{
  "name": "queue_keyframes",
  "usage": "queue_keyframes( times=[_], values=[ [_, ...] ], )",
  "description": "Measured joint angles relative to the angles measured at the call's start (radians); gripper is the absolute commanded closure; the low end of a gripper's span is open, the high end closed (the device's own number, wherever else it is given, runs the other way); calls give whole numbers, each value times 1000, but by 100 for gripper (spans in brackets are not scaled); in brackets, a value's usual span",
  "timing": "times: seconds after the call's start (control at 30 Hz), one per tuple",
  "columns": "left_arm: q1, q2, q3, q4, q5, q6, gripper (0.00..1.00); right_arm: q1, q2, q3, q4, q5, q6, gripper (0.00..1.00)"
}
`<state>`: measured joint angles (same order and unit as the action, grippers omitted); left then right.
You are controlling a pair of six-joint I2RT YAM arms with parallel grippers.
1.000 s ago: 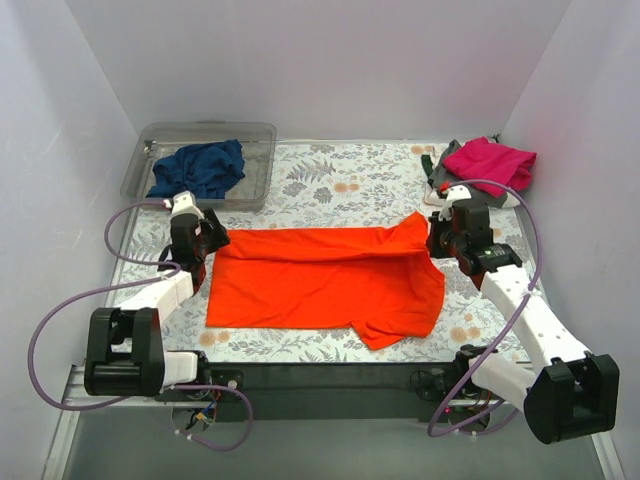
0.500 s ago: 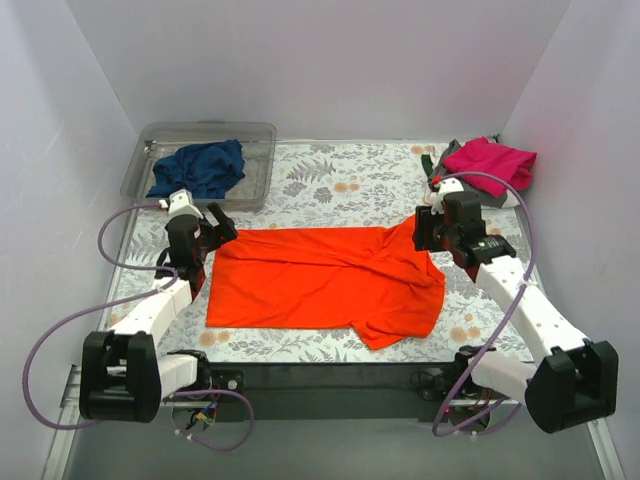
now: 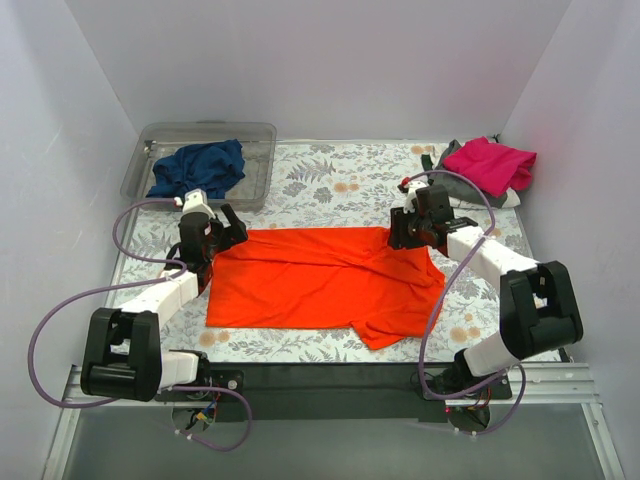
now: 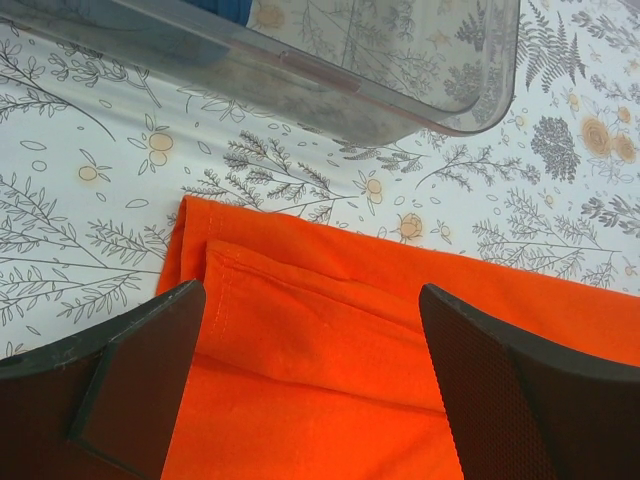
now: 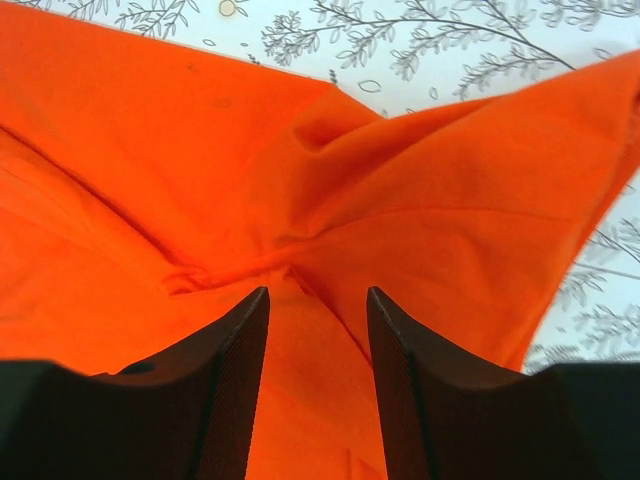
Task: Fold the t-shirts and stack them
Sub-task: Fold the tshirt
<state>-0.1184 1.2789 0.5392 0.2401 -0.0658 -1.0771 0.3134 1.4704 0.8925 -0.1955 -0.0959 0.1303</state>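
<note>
1. Orange shirt (image 3: 325,285): we find it spread flat across the middle of the table (image 3: 340,185), its left end folded over on itself in a neat double layer, a sleeve jutting out at the near right.

2. Left fingers (image 3: 228,238): we note them spread wide, holding nothing, poised over the far left corner of the orange shirt; the cloth lies flat in the gap between them.

3. Right fingers (image 3: 400,236): we note them a narrow gap apart at the far right corner of the orange shirt, with a small pucker of cloth just ahead of the tips. Nothing is clamped; whether the tips rest on the cloth we cannot tell.

4. Navy shirt (image 3: 200,168): crumpled inside the clear tub (image 3: 205,126) at the far left.

5. Pink shirt (image 3: 490,163): bunched at the far right corner, on top of what looks to us like the grey shirt (image 3: 438,168).
</note>
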Motion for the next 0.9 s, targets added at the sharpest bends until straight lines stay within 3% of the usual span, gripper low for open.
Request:
queue_keyframes(
  times=[0.37, 0.9],
  values=[
    [0, -15, 0, 8, 15, 3, 18, 10, 130, 19, 57, -68, 6, 62],
    [0, -37, -2, 8, 22, 3, 18, 16, 162, 20, 68, -126, 6, 68]
  ],
)
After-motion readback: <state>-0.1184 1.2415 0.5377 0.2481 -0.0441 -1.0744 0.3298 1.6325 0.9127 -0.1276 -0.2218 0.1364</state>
